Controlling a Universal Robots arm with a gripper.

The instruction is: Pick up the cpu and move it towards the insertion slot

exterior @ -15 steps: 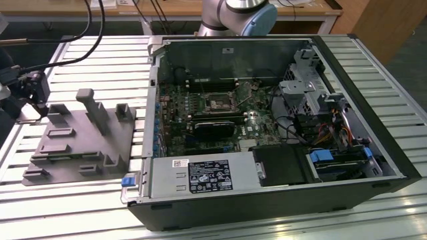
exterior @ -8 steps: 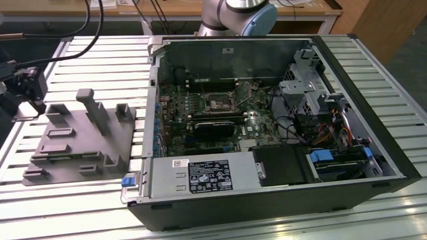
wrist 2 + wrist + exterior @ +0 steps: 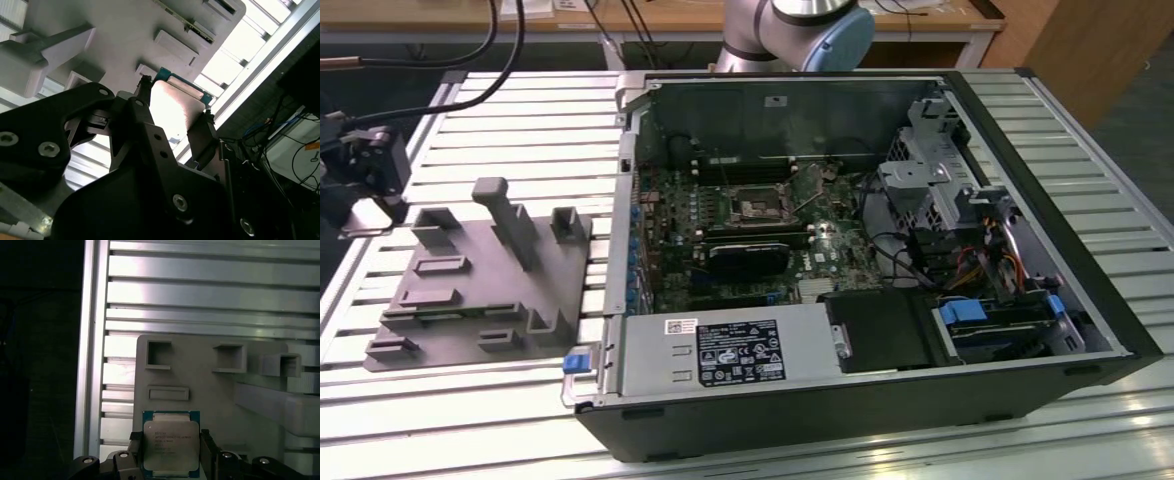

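Gripper [image 3: 368,172]: at the exterior view's left edge, above the slatted table [image 3: 520,130], just past the left end of the grey fixture plate [image 3: 474,290].
Fingers [image 3: 136,450]: clenched on the cpu [image 3: 171,442]; in both wrist views a black finger presses against each of two opposite edges.
Cpu: sits square between the fingertips, silvery top towards the first wrist camera, green rim showing; the plate's square pockets lie behind it.
Insertion slot [image 3: 758,208]: silvery frame with a dark centre on the motherboard [image 3: 720,230], inside the open computer case [image 3: 854,415]; well apart from the gripper, towards the exterior view's right.
Arm [image 3: 801,25]: rises at the far side, behind the case.
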